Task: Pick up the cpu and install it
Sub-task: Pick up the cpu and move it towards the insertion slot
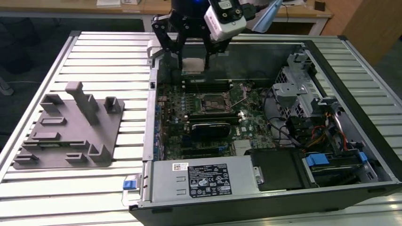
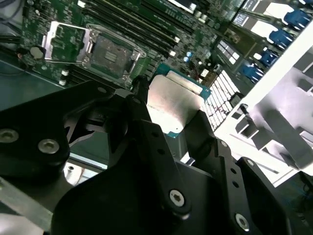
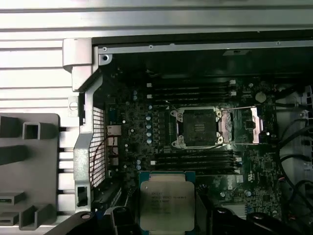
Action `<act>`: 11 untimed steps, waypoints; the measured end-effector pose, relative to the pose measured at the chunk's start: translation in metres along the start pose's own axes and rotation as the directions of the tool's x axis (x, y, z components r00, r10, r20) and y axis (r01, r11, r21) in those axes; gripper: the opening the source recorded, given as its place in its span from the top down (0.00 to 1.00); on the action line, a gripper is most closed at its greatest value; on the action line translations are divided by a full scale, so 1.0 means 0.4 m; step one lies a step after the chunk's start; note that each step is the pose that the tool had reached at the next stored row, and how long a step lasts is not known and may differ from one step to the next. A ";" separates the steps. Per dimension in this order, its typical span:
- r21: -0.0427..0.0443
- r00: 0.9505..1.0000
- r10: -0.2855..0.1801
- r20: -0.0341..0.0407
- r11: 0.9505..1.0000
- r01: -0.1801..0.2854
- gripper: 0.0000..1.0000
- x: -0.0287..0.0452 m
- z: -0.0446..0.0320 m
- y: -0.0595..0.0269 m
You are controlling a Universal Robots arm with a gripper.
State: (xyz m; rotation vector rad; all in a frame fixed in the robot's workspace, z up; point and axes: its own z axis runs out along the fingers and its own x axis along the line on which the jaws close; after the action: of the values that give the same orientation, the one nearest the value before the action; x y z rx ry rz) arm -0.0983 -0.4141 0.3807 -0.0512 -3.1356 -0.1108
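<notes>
Above the open case (image 1: 149,117), carrying step: pincer (image 1: 193,64) clamped on the cpu (image 1: 192,67).
Fixture tray (image 1: 69,134) lies at the exterior view's left; cpu hangs clear of the open socket (image 1: 212,102), uninstalled; seating calls for squaring chip over socket.

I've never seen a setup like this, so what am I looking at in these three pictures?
A robot arm is working over an opened computer. One picture comes from a camera off the arm. The other two come from cameras riding at its wrist. The arm's pincer holds the cpu, a flat silver chip, over the computer's inside. The socket on the board is open and empty. Beside the computer, on the slatted table, lies a grey tray.
</notes>
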 end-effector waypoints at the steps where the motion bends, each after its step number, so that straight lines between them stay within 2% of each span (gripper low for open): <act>1: 0.000 1.000 0.000 0.000 1.000 0.000 0.46 -0.007 0.000 0.000; 11: 0.000 1.000 0.000 0.000 1.000 0.000 0.46 -0.076 0.000 0.005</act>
State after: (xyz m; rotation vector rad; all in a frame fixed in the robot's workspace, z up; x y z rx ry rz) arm -0.0680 -0.4133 0.3807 -0.0512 -3.1356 -0.1108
